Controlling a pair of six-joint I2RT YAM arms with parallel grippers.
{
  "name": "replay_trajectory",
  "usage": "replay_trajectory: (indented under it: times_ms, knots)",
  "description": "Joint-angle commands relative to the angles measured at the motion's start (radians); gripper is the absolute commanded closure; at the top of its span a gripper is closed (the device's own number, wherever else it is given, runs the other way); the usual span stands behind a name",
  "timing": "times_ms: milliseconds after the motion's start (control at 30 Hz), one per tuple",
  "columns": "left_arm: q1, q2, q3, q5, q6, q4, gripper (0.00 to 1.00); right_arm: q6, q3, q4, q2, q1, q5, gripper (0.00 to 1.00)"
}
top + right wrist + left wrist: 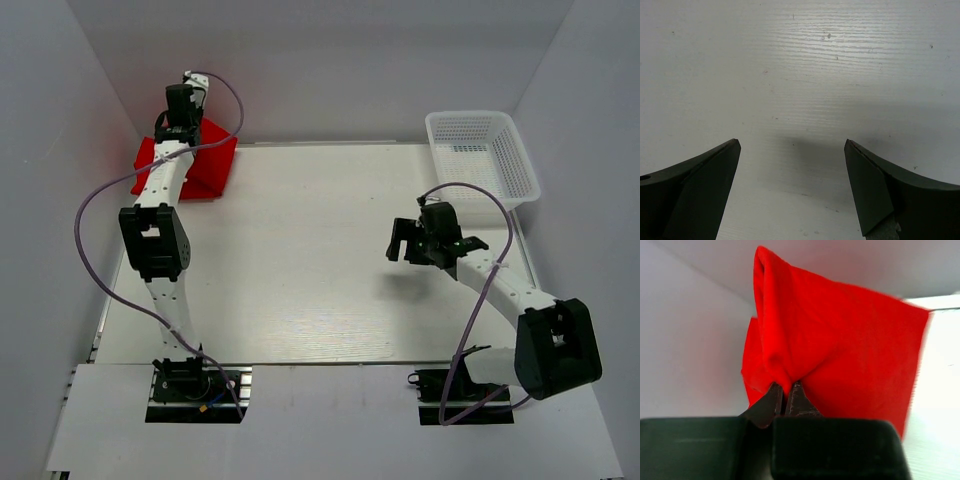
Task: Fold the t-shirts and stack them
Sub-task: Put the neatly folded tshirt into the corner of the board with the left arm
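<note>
Precariously, we held the red t-shirt [840,335] by one small pinch at the far left corner of the worktop [320,260].
The left jaws were clamped together on a bunched fold, with the cloth draping from it. We judged that so narrow a bite could slip, or drag the fabric askew and spoil the fold. The right jaws stood wide apart over the worktop near the white basket [480,150], too far off to steady the shirt.

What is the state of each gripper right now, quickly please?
Left gripper: closed, pinching a fold of the red t-shirt.
Right gripper: open, holding nothing.
</note>
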State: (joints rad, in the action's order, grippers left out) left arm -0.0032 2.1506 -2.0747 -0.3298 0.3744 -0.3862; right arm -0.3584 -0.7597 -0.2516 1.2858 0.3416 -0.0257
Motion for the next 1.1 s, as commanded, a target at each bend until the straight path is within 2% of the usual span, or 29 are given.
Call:
replay_trajectory:
  times_ms: [0, 400, 467, 500, 567, 767, 800, 933, 1033, 1067]
  knots:
    - [0.057, -0.064, 0.027, -0.017, 0.000, 0.061, 1.00, -0.002, -0.053, 0.031, 0.015, -0.001, -0.005, 0.10]
    - [0.183, 0.063, 0.038, -0.100, -0.023, 0.096, 1.00, -0.001, -0.092, 0.014, 0.102, -0.003, -0.008, 0.10]
    - [0.201, 0.077, 0.038, -0.124, -0.023, 0.087, 0.82, -0.002, -0.096, 0.011, 0.115, -0.001, -0.003, 0.10]
    - [0.201, 0.087, 0.038, -0.124, -0.023, 0.087, 0.66, -0.004, -0.101, 0.012, 0.122, 0.000, -0.006, 0.10]
    - [0.210, 0.088, 0.038, -0.146, -0.034, 0.087, 0.01, -0.002, -0.107, 0.005, 0.130, 0.000, -0.006, 0.10]
    - [0.210, 0.098, -0.045, -0.173, -0.106, 0.023, 0.00, 0.010, -0.131, -0.008, 0.129, 0.007, 0.015, 0.10]
    - [0.210, 0.098, -0.089, -0.158, -0.118, -0.008, 0.00, 0.013, -0.141, -0.012, 0.129, 0.004, 0.013, 0.10]
    - [0.189, 0.019, -0.090, -0.100, -0.150, -0.065, 0.00, 0.016, -0.174, -0.032, 0.130, 0.004, 0.017, 0.10]
    - [0.178, -0.056, -0.091, 0.015, -0.227, -0.155, 0.00, 0.016, -0.181, -0.040, 0.109, 0.005, 0.070, 0.10]
    - [0.178, -0.082, -0.091, 0.096, -0.247, -0.219, 0.00, 0.016, -0.176, -0.037, 0.101, 0.007, 0.095, 0.10]
